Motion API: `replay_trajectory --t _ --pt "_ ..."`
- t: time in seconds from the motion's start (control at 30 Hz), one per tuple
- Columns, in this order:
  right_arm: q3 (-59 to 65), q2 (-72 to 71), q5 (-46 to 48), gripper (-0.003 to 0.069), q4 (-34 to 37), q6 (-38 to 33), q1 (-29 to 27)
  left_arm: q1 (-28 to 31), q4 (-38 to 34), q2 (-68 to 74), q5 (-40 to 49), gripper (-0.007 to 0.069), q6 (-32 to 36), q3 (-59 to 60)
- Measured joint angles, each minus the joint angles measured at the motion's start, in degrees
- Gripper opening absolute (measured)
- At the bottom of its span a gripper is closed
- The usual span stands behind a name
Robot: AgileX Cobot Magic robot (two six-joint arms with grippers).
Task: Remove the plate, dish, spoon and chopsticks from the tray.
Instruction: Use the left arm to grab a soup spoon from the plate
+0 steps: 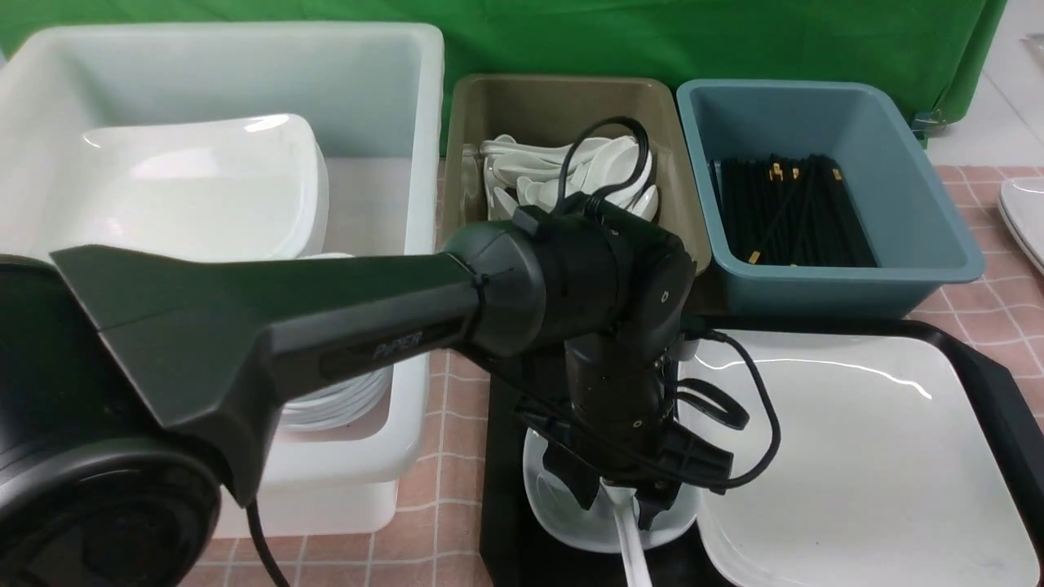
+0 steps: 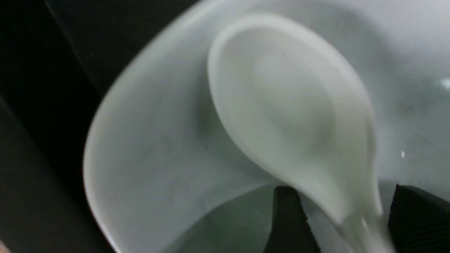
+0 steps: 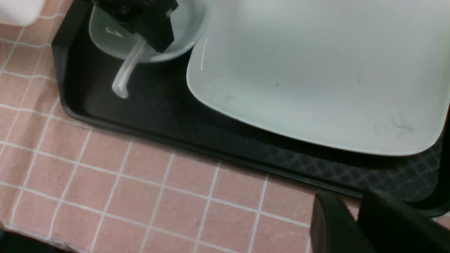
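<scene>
Glossy white soup spoon (image 1: 630, 542), bowl in the small bluish-white dish (image 1: 555, 514), looks slippery, stiff and chippable; the left tool (image 1: 617, 505) straddles its short handle, jaws spread.

The front camera sat on the near side, looking forward and down over the tray (image 1: 999, 391). The left wrist camera was very close above the spoon (image 2: 291, 105) in the dish (image 2: 147, 165); the right wrist camera saw both from farther back.

Spoon (image 1: 626, 530) in dish (image 1: 563, 522) — dish left of plate (image 1: 856, 465), both on tray (image 1: 502, 489).
</scene>
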Motion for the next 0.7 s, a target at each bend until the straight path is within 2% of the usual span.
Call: replay_trajectory --t 0.2,0.37,0.57,0.7 --pt "0.0 0.0 0.0 0.0188 0.0 0.0 0.0 0.0 0.0 0.8 0.06 0.0312 -0.02 -0.12" --pt "0.0 0.0 0.0 0.0195 0.0 0.0 0.0 0.0 0.87 0.92 2.08 0.015 0.23 -1.47" --pt "0.0 0.0 0.0 0.0197 0.0 0.0 0.0 0.0 2.31 0.97 7.35 0.0142 3.03 -7.55" --pt "0.0 0.0 0.0 0.02 0.0 0.0 0.0 0.0 5.75 0.81 9.87 0.0139 3.93 -17.02"
